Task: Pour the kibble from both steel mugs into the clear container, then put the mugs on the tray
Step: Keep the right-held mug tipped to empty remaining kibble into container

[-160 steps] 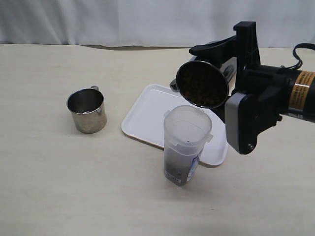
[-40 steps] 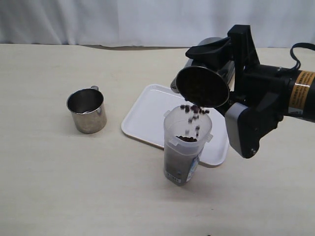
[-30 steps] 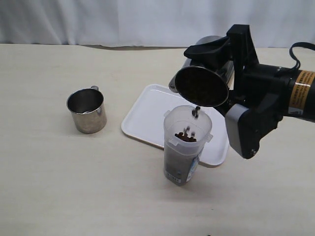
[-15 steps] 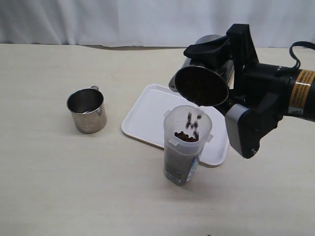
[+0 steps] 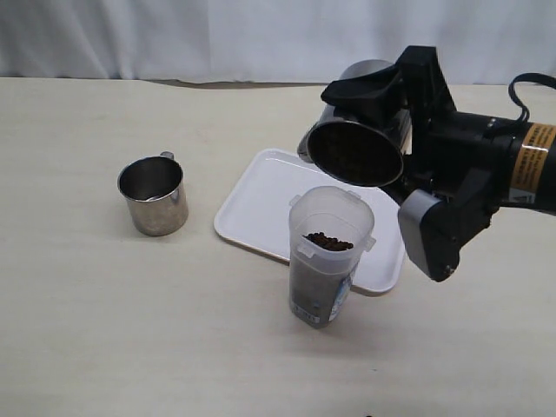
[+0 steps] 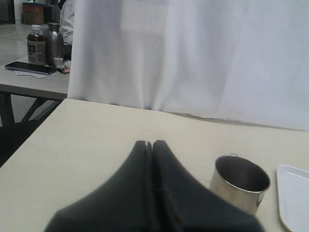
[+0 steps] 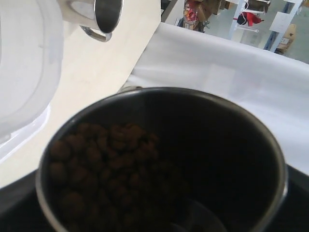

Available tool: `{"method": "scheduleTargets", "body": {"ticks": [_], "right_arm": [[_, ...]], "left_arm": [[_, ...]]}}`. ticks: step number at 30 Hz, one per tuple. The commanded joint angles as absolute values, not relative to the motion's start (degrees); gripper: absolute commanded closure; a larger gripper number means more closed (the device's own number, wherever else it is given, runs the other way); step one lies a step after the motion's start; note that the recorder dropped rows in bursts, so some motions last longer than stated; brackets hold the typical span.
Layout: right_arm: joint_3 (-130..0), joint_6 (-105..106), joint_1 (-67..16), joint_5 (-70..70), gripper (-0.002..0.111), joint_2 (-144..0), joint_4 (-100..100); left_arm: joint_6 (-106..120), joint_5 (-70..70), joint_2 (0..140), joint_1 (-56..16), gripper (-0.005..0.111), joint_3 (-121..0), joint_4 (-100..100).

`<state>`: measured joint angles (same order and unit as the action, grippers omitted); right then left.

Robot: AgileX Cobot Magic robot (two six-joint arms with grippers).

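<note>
while in right pincer [image 5: 382, 113], tilted mug [image 5: 354, 153] above clear container [image 5: 330, 261]

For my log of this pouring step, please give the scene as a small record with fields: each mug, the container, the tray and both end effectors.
held mug: tilted, mouth above the container, kibble inside
other mug: upright on the table, apart from the tray, looks empty
container: upright on the table by the tray, mostly filled with kibble
tray: no mug on it
right end effector: gripping held mug
left end effector: shut, holds nothing
</note>
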<state>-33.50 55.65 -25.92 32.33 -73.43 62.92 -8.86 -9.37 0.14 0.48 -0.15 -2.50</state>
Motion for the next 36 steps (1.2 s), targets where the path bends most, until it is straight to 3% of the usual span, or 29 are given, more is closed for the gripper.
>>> {"method": "scheduleTargets", "body": {"ticks": [1,36], "right_arm": [[-33.95,57.18,-26.13,33.88,0.103,-73.25,62.61],[-33.95,63.57,-26.13,35.65,0.103,-73.25,62.61]], "left_arm": [[-9.03,-8.67,0.00,0.00,0.107,0.00,-2.32],[-9.03,-8.67,0.00,0.00,0.107,0.00,-2.32]]}}
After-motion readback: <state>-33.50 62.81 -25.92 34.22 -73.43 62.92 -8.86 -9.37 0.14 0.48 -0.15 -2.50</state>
